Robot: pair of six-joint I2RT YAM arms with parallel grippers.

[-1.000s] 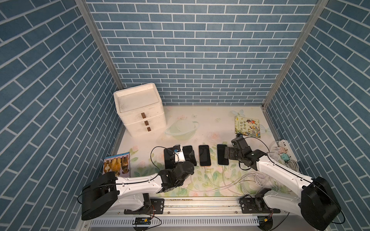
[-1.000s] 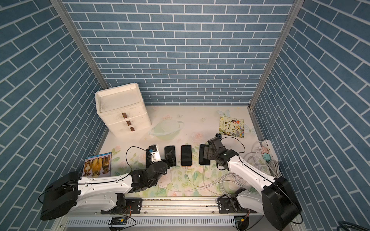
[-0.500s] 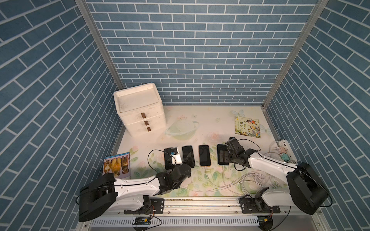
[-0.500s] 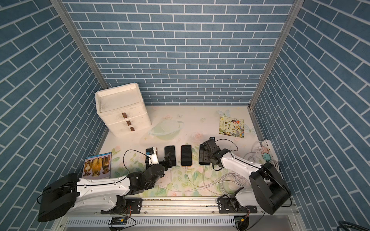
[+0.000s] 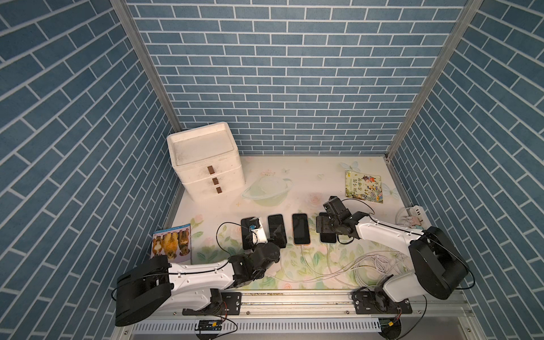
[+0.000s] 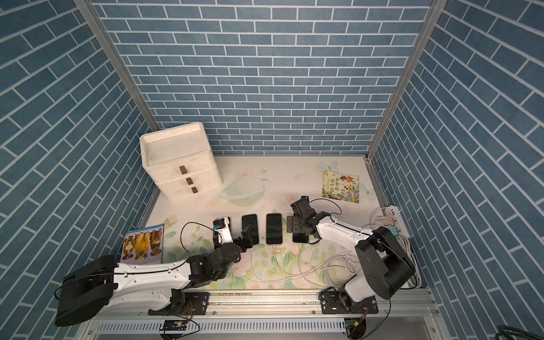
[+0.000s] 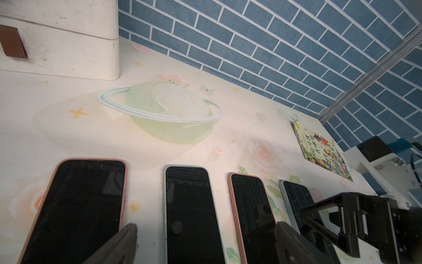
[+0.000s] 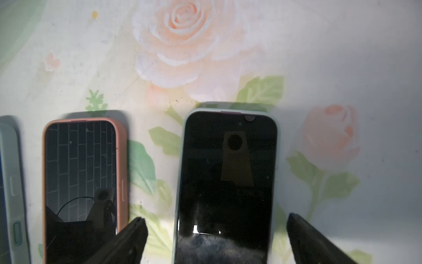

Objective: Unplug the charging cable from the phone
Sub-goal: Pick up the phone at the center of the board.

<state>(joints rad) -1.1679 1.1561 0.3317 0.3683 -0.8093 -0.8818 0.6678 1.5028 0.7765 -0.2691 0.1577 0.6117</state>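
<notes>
Several dark-screened phones lie side by side across the table. My right gripper point(image 5: 326, 231) point(image 8: 219, 237) is open. Its fingers point(image 8: 134, 235) straddle the middle of the rightmost phone point(image 8: 228, 173) point(image 5: 327, 240), which has a pale teal case, without touching it. My left gripper point(image 5: 265, 240) point(image 7: 205, 237) is also open, above the near ends of the teal-cased phone point(image 7: 189, 210) point(image 5: 276, 225) and the pink-cased one point(image 7: 249, 205) point(image 5: 300, 229). White charging cables point(image 5: 303, 259) run from the phones' near ends toward the front. The plugs are hidden in both wrist views.
A white drawer unit point(image 5: 206, 159) stands at the back left. A picture book point(image 5: 364, 187) lies at the back right and a picture card point(image 5: 172, 245) at the front left. A loose cable bundle point(image 5: 374, 262) leads to a power strip point(image 5: 412, 215) by the right wall.
My right gripper has moved left and come in over the rightmost phone. My left gripper stayed near the phones' near ends, drew back a little, and its jaws spread slightly wider.
</notes>
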